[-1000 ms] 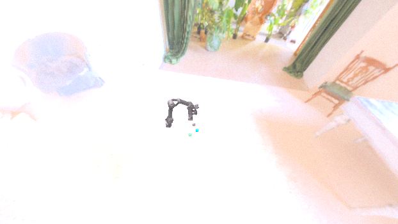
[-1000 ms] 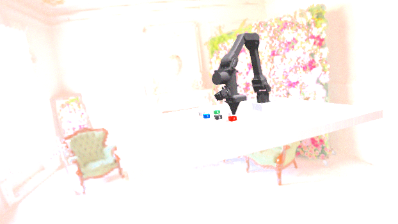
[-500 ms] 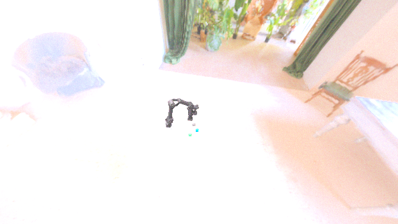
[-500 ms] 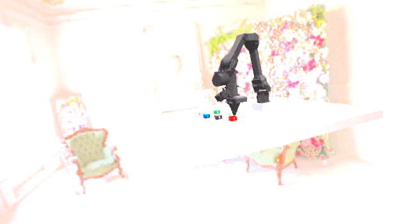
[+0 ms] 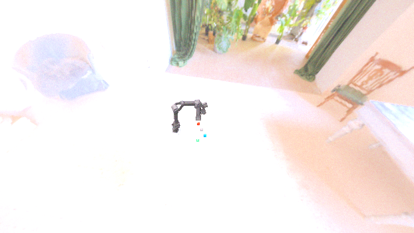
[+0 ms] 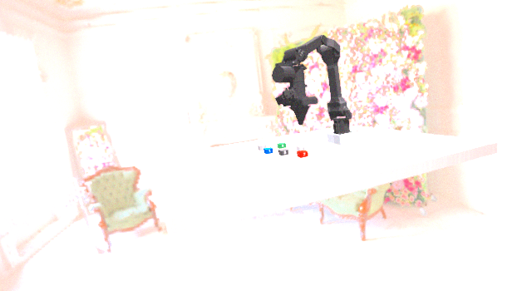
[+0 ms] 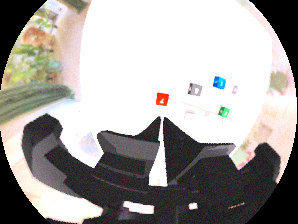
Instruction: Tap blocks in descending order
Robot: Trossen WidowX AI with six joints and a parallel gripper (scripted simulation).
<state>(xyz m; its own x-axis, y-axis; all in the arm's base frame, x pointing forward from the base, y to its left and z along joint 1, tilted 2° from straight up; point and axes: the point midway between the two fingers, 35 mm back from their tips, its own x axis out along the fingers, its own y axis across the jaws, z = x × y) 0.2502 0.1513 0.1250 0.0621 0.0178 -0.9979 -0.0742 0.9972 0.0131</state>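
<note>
My gripper [image 5: 198,119] [image 6: 300,124] [image 7: 161,119] is shut and empty, pointing down well above the table. The red block [image 5: 198,124] [image 6: 302,154] [image 7: 162,99] lies below, just beyond the tips in the wrist view; its white digit looks like a 7. A grey block [image 5: 202,130] [image 6: 283,152] [image 7: 195,89], a blue block [image 5: 205,135] [image 6: 268,150] [image 7: 219,82] and a green block [image 5: 198,140] [image 6: 282,145] [image 7: 224,112] stand apart from it; their digits are too small to read. Two pale blocks are faint: one pale block [image 6: 300,148] [image 7: 189,115] near the red, another pale block [image 6: 261,147] [image 7: 234,89] beyond the blue.
The white table [image 6: 416,154] is washed out by glare, its right edge visible in the exterior view. The arm's base stands on a pale mount [image 6: 337,138] behind the blocks. Armchairs, curtains and plants are in the room around.
</note>
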